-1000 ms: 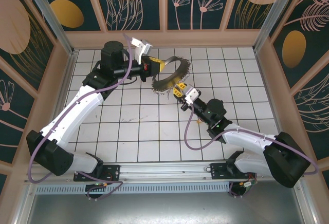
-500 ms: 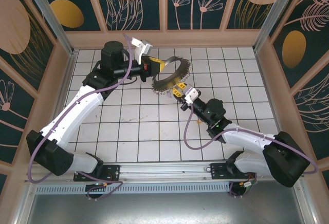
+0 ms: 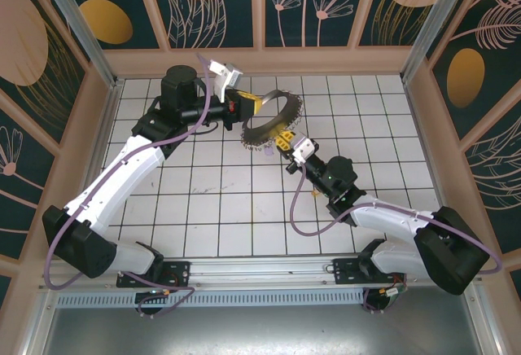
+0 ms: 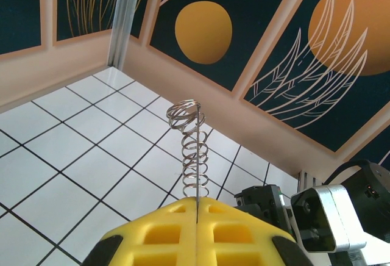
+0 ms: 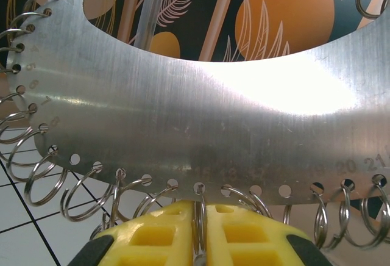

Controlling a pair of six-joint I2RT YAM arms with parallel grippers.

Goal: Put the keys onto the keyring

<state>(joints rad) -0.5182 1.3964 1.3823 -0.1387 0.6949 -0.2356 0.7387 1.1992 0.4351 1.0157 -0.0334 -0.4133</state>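
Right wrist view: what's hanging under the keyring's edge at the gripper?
Split rings hang from the keyring's holes. The right gripper is around one, not yet gripping it; its lower half is hidden between the yellow fingers.

Both arms are the same build tbh: glossy white plastic shell links (image 3: 122, 172) joined by chunky black round joint housings (image 3: 177, 86), with a bigger black shoulder casing (image 3: 446, 251) low down. A thin purple cable (image 3: 295, 208) runs loose along each arm in big loops. There's a small white-and-grey wrist camera block (image 3: 222, 70) near each tip, and flat black base plates (image 3: 167, 275) at the bottom. The left gripper (image 4: 197, 204) and right gripper (image 5: 199, 208) both have fat yellow plastic fingers (image 4: 161, 235) with square waffle pockets and black corners.
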